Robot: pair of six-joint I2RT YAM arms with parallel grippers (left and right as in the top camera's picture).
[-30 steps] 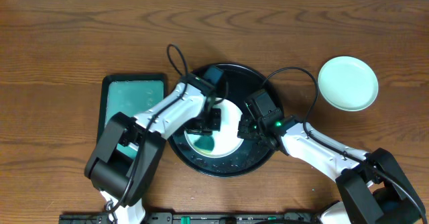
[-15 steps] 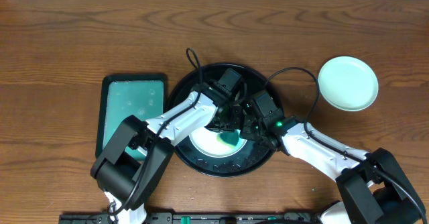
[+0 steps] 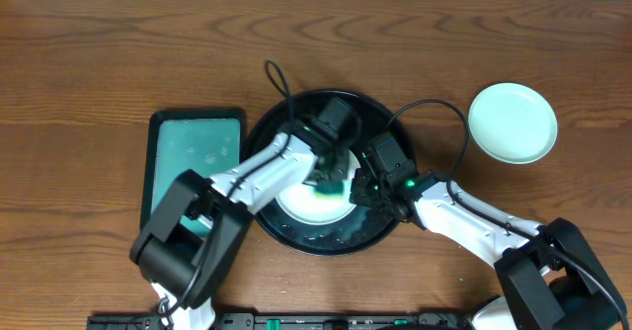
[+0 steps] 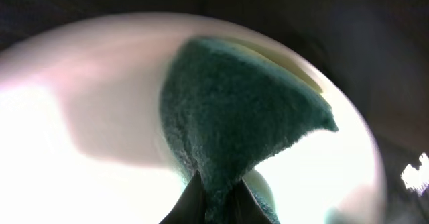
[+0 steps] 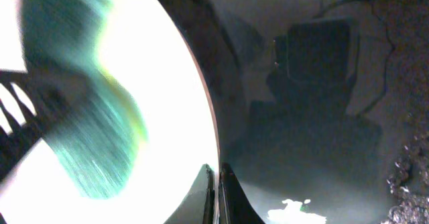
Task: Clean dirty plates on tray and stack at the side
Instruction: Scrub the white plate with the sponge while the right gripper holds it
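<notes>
left jaws are closed on a teal sponge. in the left wrist view the sponge fans out from the pinch and lies flat on the white plate.

that white plate sits inside the round black tray, toward the front half. the sponge is on its right part.

right jaws are closed too, pinched on the white plate's right rim. in the right wrist view the plate edge runs straight down into the pinch at the bottom centre. the sponge is only a blurred green smear across the plate there. dark tray floor lies right of the rim, with pale wet specks at the far right edge.

your two arms meet over the tray, the left from the front left and the right from the front right.

a mint plate lies alone on the wooden worktop, well right of the tray, and looks clean.

a rectangular teal tray with a black rim lies just left of the black tray, not touching it, with faint whitish marks on it.
</notes>
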